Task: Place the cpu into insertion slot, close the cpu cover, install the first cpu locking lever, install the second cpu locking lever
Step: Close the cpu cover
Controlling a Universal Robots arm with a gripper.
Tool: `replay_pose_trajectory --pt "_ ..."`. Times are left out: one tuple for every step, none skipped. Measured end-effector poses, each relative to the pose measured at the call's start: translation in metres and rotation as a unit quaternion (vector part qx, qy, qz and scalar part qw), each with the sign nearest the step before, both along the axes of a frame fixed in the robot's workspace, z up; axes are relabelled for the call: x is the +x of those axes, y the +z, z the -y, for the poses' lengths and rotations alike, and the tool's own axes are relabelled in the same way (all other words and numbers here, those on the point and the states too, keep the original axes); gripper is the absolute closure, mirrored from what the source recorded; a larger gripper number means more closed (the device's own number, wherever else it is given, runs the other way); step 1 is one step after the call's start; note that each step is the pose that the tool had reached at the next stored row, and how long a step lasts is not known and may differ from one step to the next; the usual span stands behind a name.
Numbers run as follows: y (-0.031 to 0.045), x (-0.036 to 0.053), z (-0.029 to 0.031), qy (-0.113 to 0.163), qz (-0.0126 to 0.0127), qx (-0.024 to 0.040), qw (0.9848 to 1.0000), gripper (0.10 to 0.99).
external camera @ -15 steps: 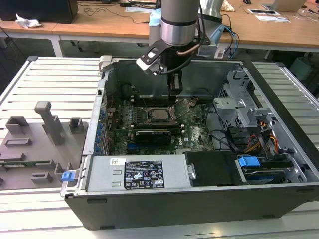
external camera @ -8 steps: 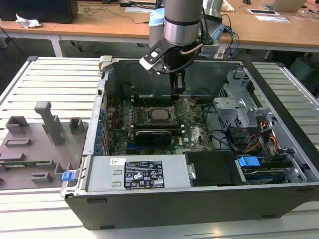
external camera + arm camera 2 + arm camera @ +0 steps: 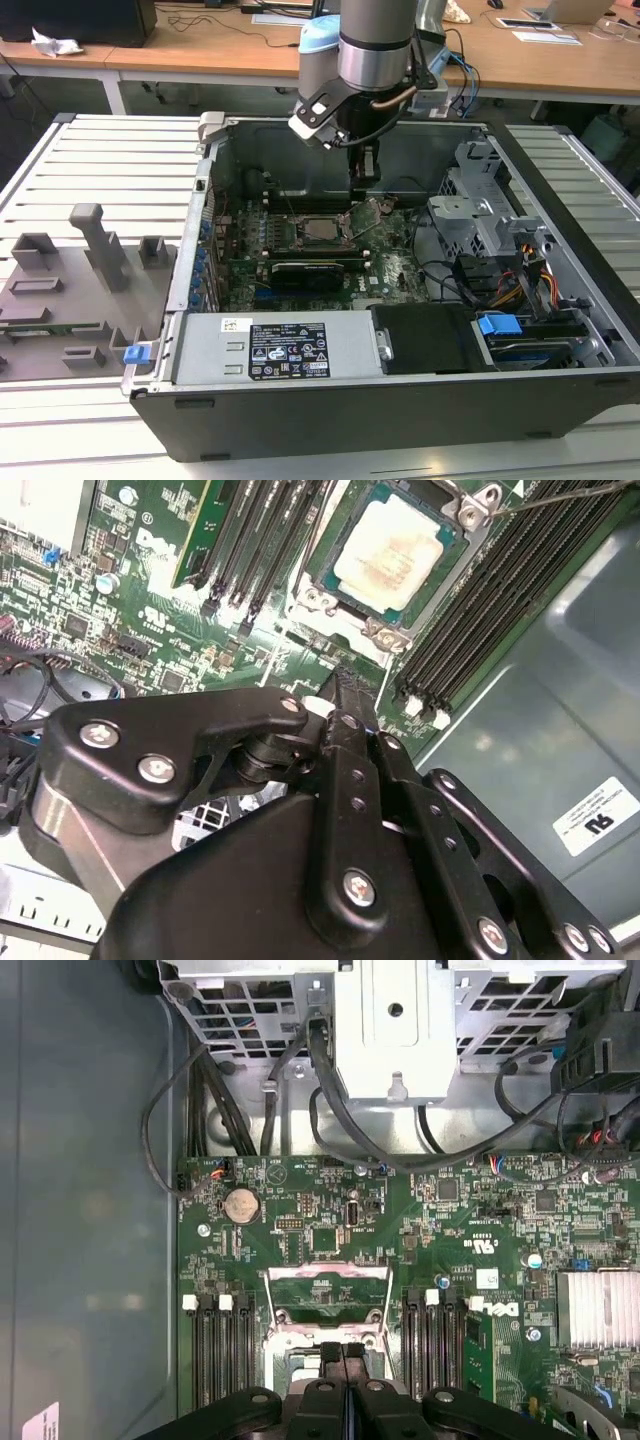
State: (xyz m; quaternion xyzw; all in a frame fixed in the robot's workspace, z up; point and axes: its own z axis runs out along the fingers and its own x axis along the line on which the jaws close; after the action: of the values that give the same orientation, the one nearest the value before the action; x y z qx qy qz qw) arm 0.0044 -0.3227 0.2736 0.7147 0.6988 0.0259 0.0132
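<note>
Across the slatted bench, an open computer case. Over it from above, the arm. Flat on the floor of the case, a green circuit board. At the arm's end, the black pincer — clenched, tips pressed together in both wrist views, nothing gripped. Hangs above the board, just past the far edge of the insertion slot and a little toward the exterior view's right. At the slot's edge, swung open and tilted up, the silvery cpu cover. In the slot, the cpu — seated flat, pale metal top up, near the pincer tips but clear of them. Square, so no long axis; sides parallel to the dark memory slots flanking it on both sides. From one corner of the cover, a thin metal lever slanting away.
</note>
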Motion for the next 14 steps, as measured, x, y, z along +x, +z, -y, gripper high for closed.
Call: replay_pose_trajectory --pt "0.0001 0.0012 0.0000 0.000 0.0000 0.0000 1.0000 0.976" --pt "0.0002 0.0022 0.0000 0.000 0.0000 0.0000 1.0000 0.976" --pt "0.0003 0.0039 0.0000 0.000 0.0000 0.0000 1.0000 0.976" --pt "0.0003 0.0050 0.0000 0.000 0.0000 0.0000 1.0000 0.976" --pt "0.0004 0.0060 0.0000 0.000 0.0000 0.0000 1.0000 0.976" --pt "0.0004 0.0075 0.0000 0.000 -0.0001 0.0000 1.0000 0.976" --pt "0.0004 0.0088 0.0000 0.000 -0.0001 -0.0001 1.0000 0.976" --pt "0.0005 0.0110 0.0000 0.000 -0.0002 -0.0001 1.0000 0.976" --pt "0.0004 0.0132 0.0000 0.000 -0.0003 0.0000 1.0000 0.976" --pt "0.0004 0.0167 0.0000 0.000 -0.0004 0.0000 1.0000 0.976" --pt "0.0004 0.0193 0.0000 0.000 -0.0005 0.0000 1.0000 0.976" --pt "0.0004 0.0219 0.0000 0.000 -0.0005 0.0000 1.0000 0.976" --pt "0.0004 0.0241 0.0000 0.000 -0.0006 0.0000 1.0000 0.976" --pt "0.0004 0.0253 0.0000 0.000 -0.0006 0.0000 1.0000 0.976"
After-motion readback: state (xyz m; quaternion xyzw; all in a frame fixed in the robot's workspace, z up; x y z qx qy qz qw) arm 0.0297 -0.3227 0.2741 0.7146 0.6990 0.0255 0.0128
